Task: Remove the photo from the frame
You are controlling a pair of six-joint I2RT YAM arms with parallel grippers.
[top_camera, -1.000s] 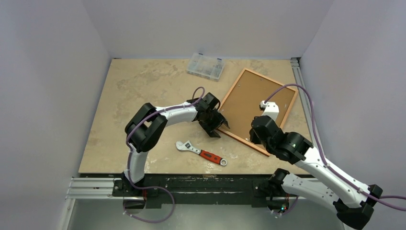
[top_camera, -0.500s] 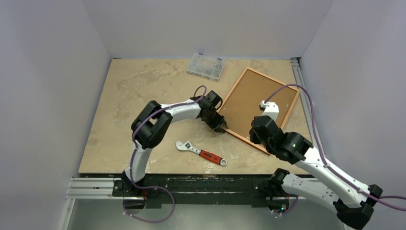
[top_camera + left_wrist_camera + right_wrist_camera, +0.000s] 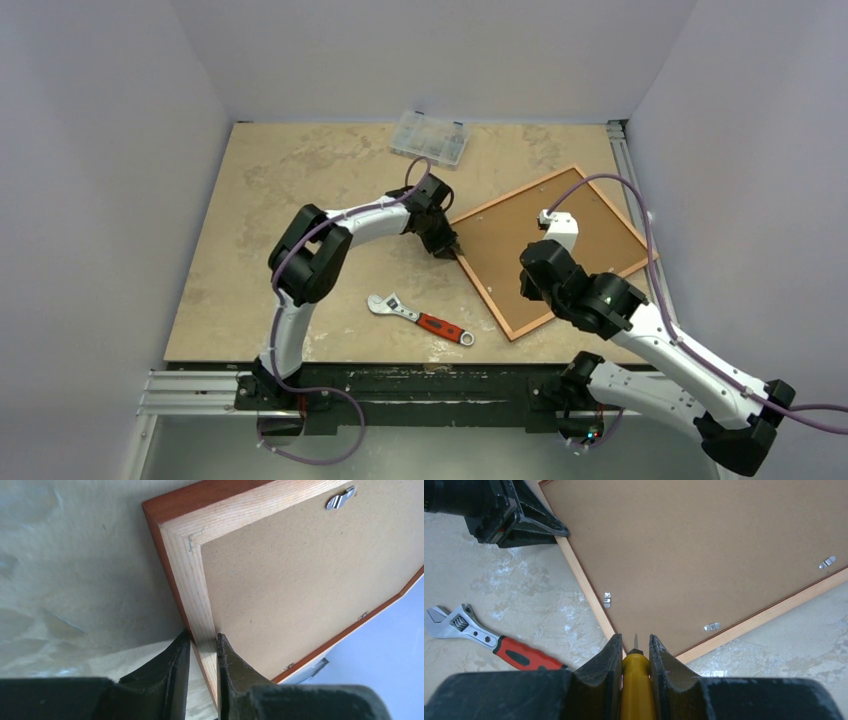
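A beige, mottled stone-look desk [image 3: 300,180] fills a booth of plain pale grey-lilac walls [image 3: 430,50] on three sides. Aluminium rails run along its near edge [image 3: 200,385] and its far right side [image 3: 620,140].

The large, thin red-orange wooden picture frame [image 3: 514,192] lies face down on the right half, turned askew, its right corner reaching the desk's right edge. The brown fibreboard backing board [image 3: 500,250] faces up, held by small metal turn clips [image 3: 711,627]; the photo itself is hidden beneath.

The left end effector [image 3: 202,640] is pinched on the frame's moulding near its left corner, one finger on each side of the wood. The right end effector [image 3: 634,647] is clamped on a yellow-handled tool [image 3: 636,680] whose thin metal tip points at the frame's near-left edge, close to the near corner.

A silver adjustable wrench with a red handle [image 3: 420,319] lies on the desk near the front, apart from the frame. A clear plastic compartment box [image 3: 429,137] sits at the far edge.
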